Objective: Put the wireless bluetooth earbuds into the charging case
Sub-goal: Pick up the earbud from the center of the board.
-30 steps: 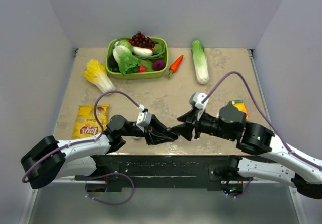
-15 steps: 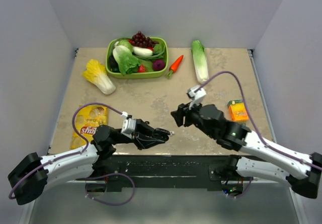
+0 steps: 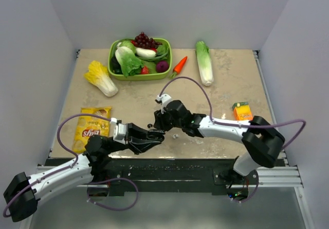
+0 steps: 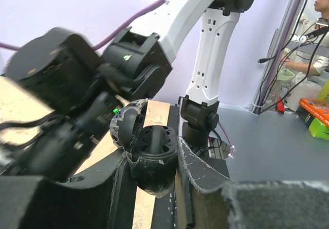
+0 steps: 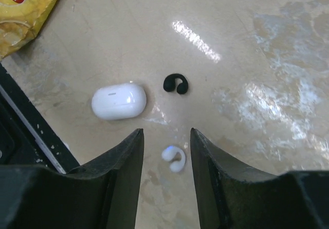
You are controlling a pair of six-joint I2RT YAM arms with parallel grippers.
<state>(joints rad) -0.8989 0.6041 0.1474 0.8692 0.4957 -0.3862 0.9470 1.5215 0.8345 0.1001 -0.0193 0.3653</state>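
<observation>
In the right wrist view the white oval charging case (image 5: 119,101) lies closed on the table. A white C-shaped earbud (image 5: 174,158) shows between the tips of my open right gripper (image 5: 165,132), untouched. A black C-shaped bud (image 5: 176,84) lies beyond it. From above, the right gripper (image 3: 172,128) hangs just left of the white bud (image 3: 175,135). The case is hidden there. My left gripper (image 3: 156,135) is raised beside it, shut on a black round holed piece (image 4: 154,141) in the left wrist view (image 4: 152,159).
A yellow chips bag (image 3: 92,125) lies front left and shows in the right wrist view (image 5: 25,13). An orange juice box (image 3: 242,112) stands right. A green basket (image 3: 165,75) of vegetables, a cabbage (image 3: 101,77), a carrot (image 3: 179,67) and a lettuce (image 3: 204,62) are at the back. The table's front edge (image 5: 20,131) is close to the case.
The two grippers met at the table's front centre and then parted. The right arm swung left and came down near the buds. The left arm drew back to the left, still holding the black piece.
</observation>
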